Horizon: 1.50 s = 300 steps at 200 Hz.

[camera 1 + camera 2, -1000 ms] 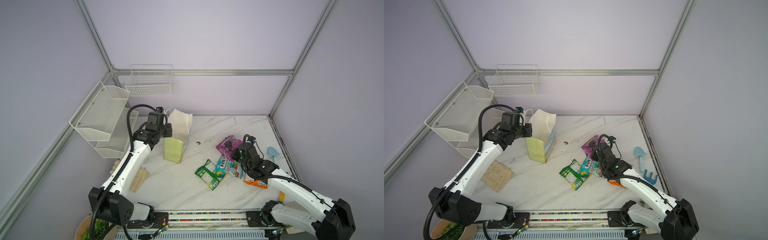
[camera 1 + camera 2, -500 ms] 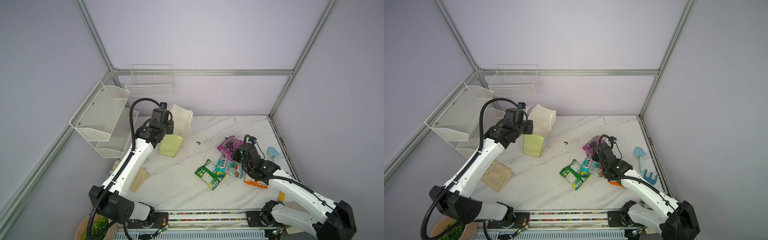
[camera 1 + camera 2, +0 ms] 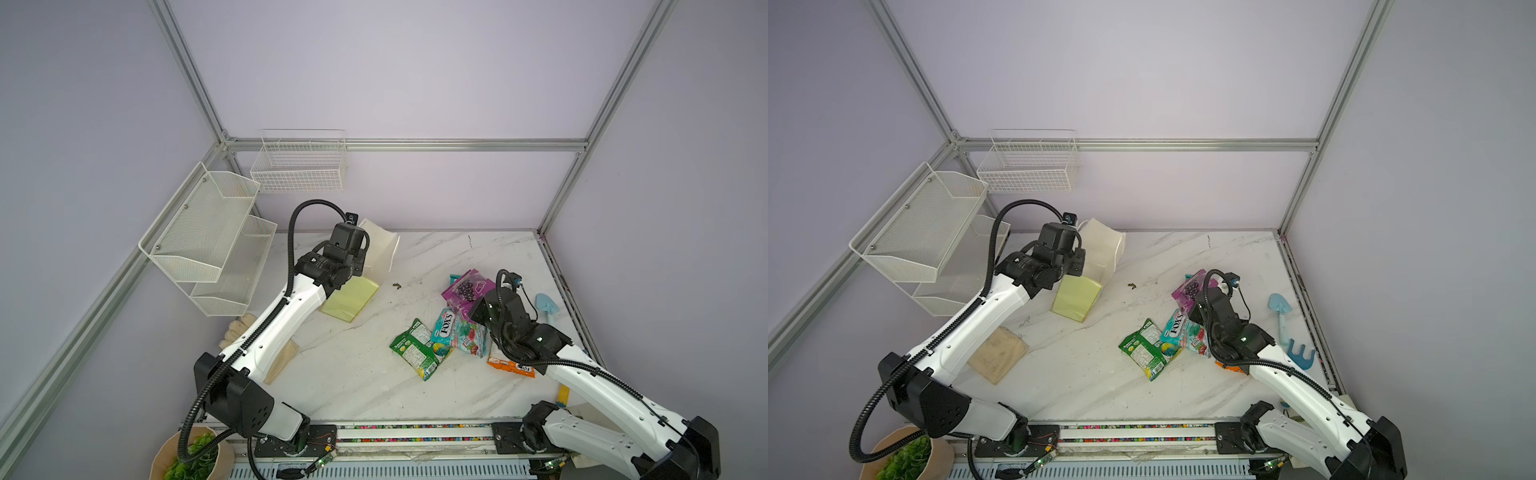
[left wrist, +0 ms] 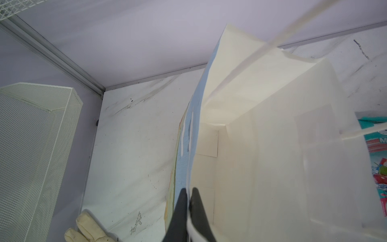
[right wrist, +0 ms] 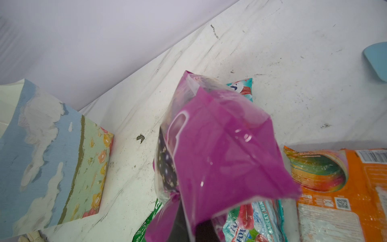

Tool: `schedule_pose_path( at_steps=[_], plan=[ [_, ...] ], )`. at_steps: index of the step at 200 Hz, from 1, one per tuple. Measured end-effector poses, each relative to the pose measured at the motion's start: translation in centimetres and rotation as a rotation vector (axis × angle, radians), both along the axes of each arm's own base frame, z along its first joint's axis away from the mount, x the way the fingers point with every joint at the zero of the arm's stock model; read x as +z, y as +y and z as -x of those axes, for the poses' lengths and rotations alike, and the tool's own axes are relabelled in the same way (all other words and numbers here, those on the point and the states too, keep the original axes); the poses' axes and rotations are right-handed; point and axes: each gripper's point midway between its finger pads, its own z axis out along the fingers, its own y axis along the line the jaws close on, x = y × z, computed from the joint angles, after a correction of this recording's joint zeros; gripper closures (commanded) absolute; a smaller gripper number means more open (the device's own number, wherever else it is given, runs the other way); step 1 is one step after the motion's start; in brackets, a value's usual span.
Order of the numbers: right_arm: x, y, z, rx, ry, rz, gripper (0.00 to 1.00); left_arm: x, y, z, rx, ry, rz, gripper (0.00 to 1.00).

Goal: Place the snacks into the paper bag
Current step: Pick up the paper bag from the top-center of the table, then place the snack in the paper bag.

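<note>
The purple grape packet [image 5: 219, 150] was clamped in the right tool [image 5: 192, 227], at the right of the desk [image 3: 353, 374]; "FOX'S" was read on the teal packet [image 3: 446, 328] beside it. The tilted, white-lined paper bag [image 4: 261, 146] was pinched at its rim by the left tool [image 4: 188, 202], back left.

Looks like a robot lab test cell: alu frame [image 3: 415, 144] w/ plain lilac panels [image 3: 395, 75] boxes in a marble-look tabletop [image 3: 353, 374], robot arm [image 3: 282, 320] at each end of a front rail [image 3: 415, 434], wire baskets [image 3: 299, 170] hung on the walls.
</note>
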Motion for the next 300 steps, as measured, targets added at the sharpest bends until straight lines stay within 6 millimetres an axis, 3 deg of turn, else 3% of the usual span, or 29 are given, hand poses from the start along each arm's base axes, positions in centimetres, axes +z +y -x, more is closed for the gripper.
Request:
schedule_pose_path(
  at_steps=[28,87,139,185,249,300],
  plan=[
    [2.9,-0.4,0.3,0.006,-0.042,0.005,1.00,-0.3,-1.1,0.6,-0.012,-0.005,-0.008,1.00],
    [14.8,-2.0,1.0,-0.012,-0.283,-0.054,1.00,-0.7,-2.9,1.6,-0.033,-0.014,-0.026,1.00],
    [20.1,-1.0,0.5,0.038,-0.367,-0.067,1.00,-0.8,-3.8,2.1,-0.036,-0.019,-0.013,1.00],
    [22.1,2.5,-1.1,0.149,-0.382,-0.115,1.00,-1.2,-4.6,2.6,-0.048,-0.018,-0.010,1.00],
    [21.8,6.9,-2.5,0.291,-0.348,-0.167,1.00,-1.2,-5.1,3.1,-0.051,-0.024,0.007,1.00],
    [21.9,10.0,-2.5,0.376,-0.340,-0.196,1.00,-1.2,-5.2,3.1,-0.046,-0.025,0.015,1.00]
  ],
)
